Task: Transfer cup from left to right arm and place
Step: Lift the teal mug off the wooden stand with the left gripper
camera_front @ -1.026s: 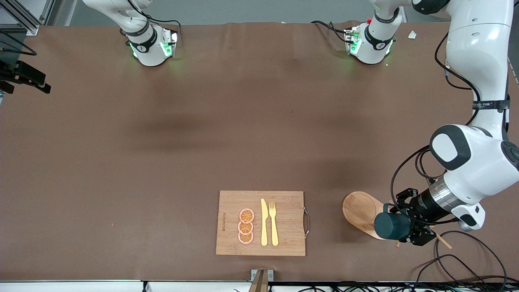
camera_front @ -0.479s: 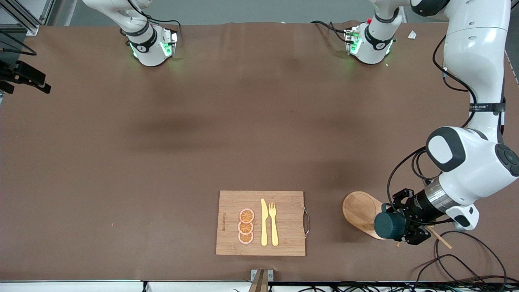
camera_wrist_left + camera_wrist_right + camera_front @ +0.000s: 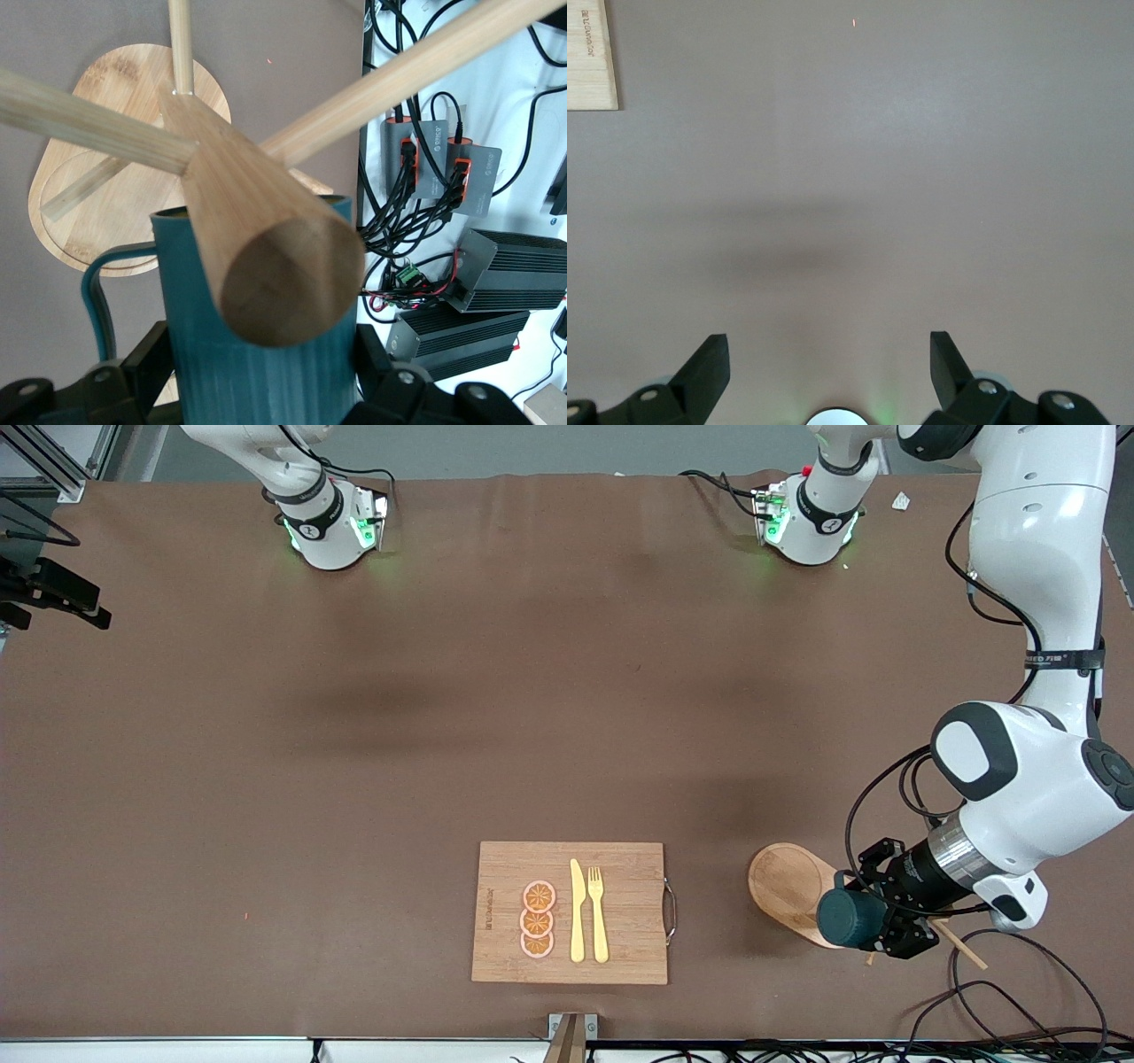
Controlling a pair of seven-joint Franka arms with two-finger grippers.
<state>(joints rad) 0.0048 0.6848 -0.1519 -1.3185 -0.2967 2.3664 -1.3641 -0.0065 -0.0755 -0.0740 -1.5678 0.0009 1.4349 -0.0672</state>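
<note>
Cup: dark teal-green, faint vertical streaks on its wall. Peg rack: pale wood, round light-tan base. Cutting board: light bamboo grain. Orange slices: orange with pink rims. Knife and fork: yellow. Counter: matte brown. Left hand: black. Arms: white.

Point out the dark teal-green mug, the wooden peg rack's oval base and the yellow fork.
Dark teal-green mug [image 3: 849, 919], front view: its side wall, held in the left hand.
Wooden peg rack's oval base [image 3: 787, 883], front view: bare top surface.
Yellow fork [image 3: 598, 917], front view: middle of its handle, on the board.
</note>
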